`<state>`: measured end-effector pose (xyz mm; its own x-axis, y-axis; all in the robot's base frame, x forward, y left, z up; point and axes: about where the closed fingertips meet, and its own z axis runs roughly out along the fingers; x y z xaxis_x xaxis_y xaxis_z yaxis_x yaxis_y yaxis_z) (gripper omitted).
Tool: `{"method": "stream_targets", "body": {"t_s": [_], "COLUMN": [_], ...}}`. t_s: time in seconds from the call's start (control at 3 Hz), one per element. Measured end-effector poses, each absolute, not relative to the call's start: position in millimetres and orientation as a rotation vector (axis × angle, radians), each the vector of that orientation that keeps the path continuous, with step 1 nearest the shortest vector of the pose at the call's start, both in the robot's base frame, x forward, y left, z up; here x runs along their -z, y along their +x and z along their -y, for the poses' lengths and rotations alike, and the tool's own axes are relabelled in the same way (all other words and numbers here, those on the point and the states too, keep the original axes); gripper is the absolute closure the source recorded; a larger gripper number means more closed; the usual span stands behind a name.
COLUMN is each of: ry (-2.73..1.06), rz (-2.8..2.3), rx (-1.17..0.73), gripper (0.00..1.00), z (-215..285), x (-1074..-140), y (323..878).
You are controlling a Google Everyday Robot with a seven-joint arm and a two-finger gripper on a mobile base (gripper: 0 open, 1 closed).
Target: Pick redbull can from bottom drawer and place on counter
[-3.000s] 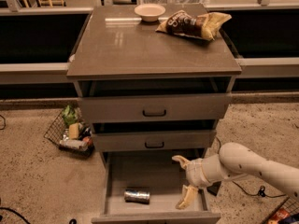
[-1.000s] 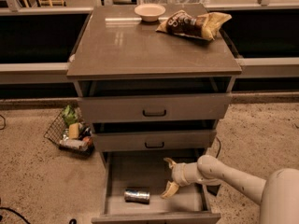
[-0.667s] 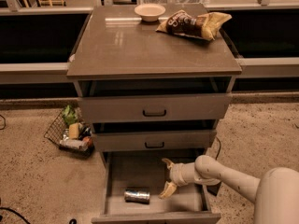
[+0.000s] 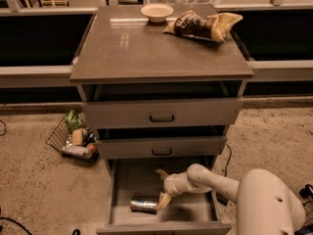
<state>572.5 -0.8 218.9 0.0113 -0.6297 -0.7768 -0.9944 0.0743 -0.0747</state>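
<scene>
End effector (image 4: 162,187) perhaps against redbull can (image 4: 143,204)

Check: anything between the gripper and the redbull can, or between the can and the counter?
Nothing visible. The gripper is inside the bottom drawer, fingers open, just right of the redbull can, with no object in the gap. On the counter, a bowl and a chip bag sit at the back.
</scene>
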Motion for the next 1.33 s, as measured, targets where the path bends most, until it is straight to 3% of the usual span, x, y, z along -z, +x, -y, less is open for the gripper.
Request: {"method": "stream_targets", "body": {"t_s": [0.67,1.33], "ry": [-1.661,-1.631], "rz": [-1.670,-1.717], "rx": [-0.726,-0.709], "gripper": [0.00,0.41], "z": [-46,-60], "x": [-168,-130], "y": [570,568]}}
